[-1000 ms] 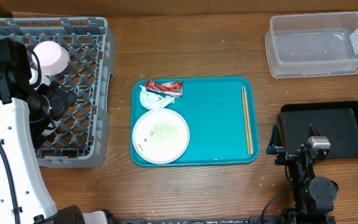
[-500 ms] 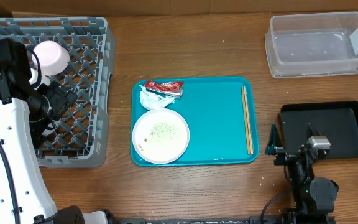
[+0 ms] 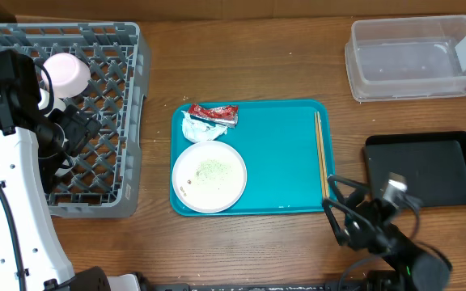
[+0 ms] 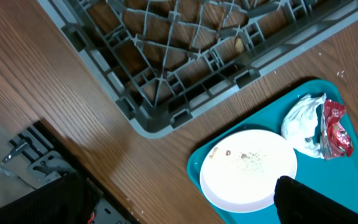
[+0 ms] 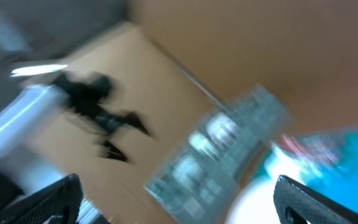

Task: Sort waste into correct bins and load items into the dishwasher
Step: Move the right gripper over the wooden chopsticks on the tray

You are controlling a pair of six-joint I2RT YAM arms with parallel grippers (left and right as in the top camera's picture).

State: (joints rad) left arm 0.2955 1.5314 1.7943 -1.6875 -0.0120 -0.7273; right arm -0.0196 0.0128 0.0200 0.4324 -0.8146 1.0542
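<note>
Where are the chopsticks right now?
Overhead view: the chopsticks lie along the right side of the teal tray, across from the white plate on its left.

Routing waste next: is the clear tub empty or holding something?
Empty. Overhead shows only bare plastic inside the clear tub; the red packet and napkin lie on the teal tray.

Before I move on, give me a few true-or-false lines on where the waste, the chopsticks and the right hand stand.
1. The chopsticks lie along the right side of the teal tray. True.
2. The red sauce packet is in the clear tub. False: it lies on the teal tray, against the napkin.
3. The napkin is in the black tray. False: it is on the teal tray, just above the white plate.
4. The white plate carries crumbs. True.
5. The right hand is open and holds nothing. True.
</note>
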